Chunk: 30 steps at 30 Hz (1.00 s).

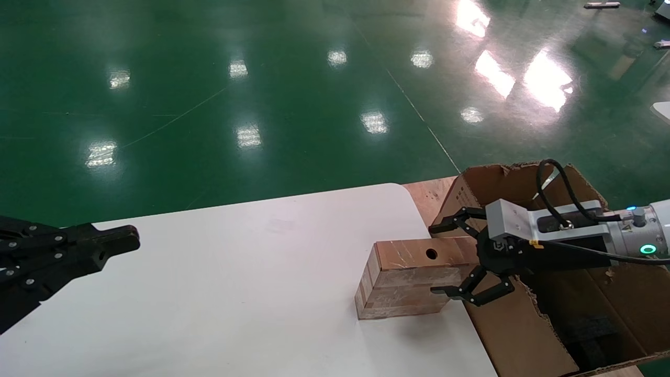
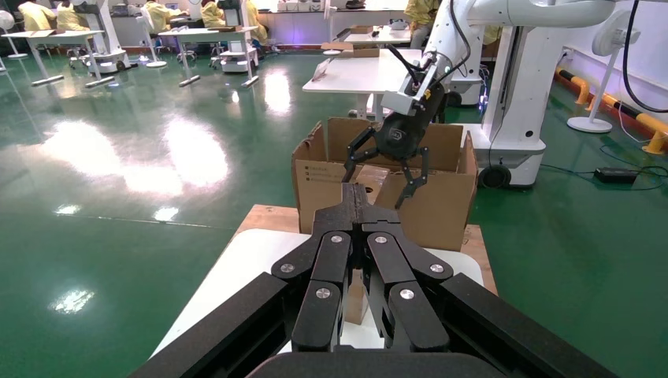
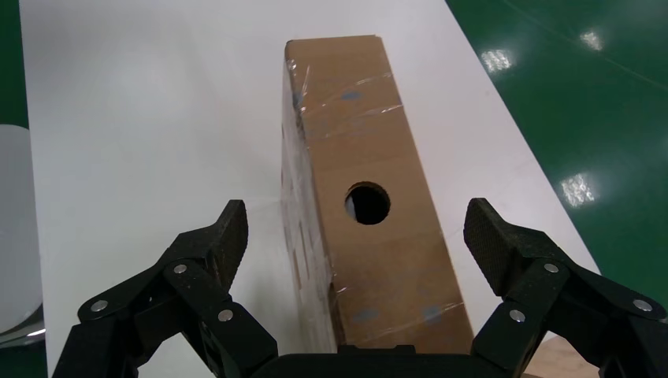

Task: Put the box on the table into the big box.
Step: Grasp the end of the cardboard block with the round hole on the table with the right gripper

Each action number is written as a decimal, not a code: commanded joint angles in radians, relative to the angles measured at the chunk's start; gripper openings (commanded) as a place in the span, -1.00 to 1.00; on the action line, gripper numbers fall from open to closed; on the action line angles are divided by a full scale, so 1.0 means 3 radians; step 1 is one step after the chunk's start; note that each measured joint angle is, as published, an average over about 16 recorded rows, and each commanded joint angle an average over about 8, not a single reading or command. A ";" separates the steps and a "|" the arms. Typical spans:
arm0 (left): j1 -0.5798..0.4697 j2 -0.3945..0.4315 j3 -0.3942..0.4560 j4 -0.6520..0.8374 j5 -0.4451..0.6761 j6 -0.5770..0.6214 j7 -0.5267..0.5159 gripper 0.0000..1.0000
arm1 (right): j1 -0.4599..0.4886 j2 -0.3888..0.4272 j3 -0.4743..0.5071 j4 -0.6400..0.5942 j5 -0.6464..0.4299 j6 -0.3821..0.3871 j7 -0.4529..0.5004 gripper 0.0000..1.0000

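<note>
- The box [image 1: 405, 277] is a flat rectangular block of tan-brown board standing on its narrow edge near the right rim of the desk [image 1: 235, 293], with one round hole [image 1: 431, 254] in its upward face and striped, layered sides.
- In the right wrist view clear film wraps the box [image 3: 366, 197], creased and glinting, with small bluish marks beneath; none can be read.
- The right gripper [image 1: 453, 256] sits at the box's right end, its black fingers [image 1: 445, 225] spread wide to either side of the box and not touching it.
- The big box [image 1: 528, 324] is brown corrugated cardboard with ragged torn flaps, standing just right of the desk; dark material shows inside.
- Small print marks one side of the big box [image 2: 319, 173], too small to read.
- The desk is white and smooth with a rounded corner.
- The left gripper [image 1: 123, 241] hangs over the desk's left side, its fingers pressed together, holding nothing.
</note>
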 commanded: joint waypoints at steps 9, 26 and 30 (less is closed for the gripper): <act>0.0000 0.0000 0.0000 0.0000 0.0000 0.0000 0.0000 -0.18 | 0.0070 -0.0003 -0.0172 -0.0025 0.0057 0.0002 -0.0040 1.00; 0.0001 0.0000 0.0000 0.0001 -0.0001 -0.0001 0.0000 1.00 | 0.0103 -0.0004 -0.0208 -0.0038 0.0082 0.0006 -0.0046 -1.00; 0.0001 0.0000 0.0000 0.0001 -0.0001 -0.0001 0.0000 1.00 | 0.0098 -0.0004 -0.0203 -0.0036 0.0077 0.0006 -0.0046 -1.00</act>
